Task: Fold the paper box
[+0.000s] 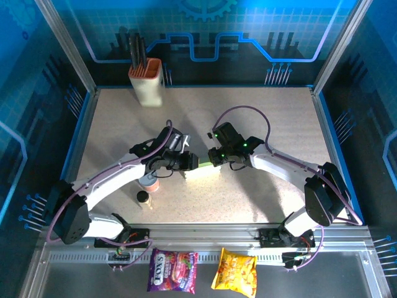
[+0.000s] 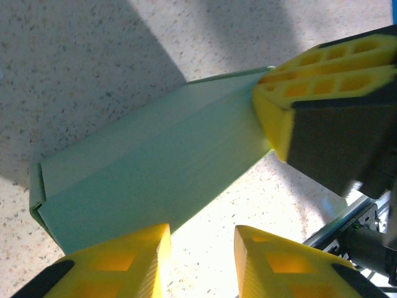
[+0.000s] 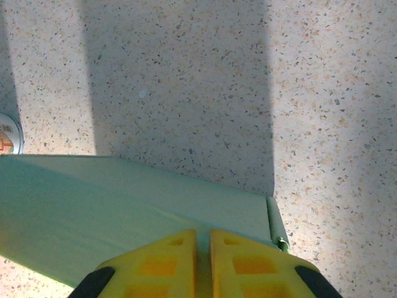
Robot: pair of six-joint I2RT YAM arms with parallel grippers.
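Speckled tabletop, blue walls; right fingers pinched on paper box, left fingers apart.

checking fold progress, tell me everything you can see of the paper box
The paper box is pale green, matte thin cardboard, partly folded: long panels meet at lengthwise creases, and a narrow tab turns up at one end. It sits slantwise near the middle of the speckled table, between the two arms. The right gripper is shut on one end. The left gripper is open at the other end, one finger by the box's edge; contact is unclear.
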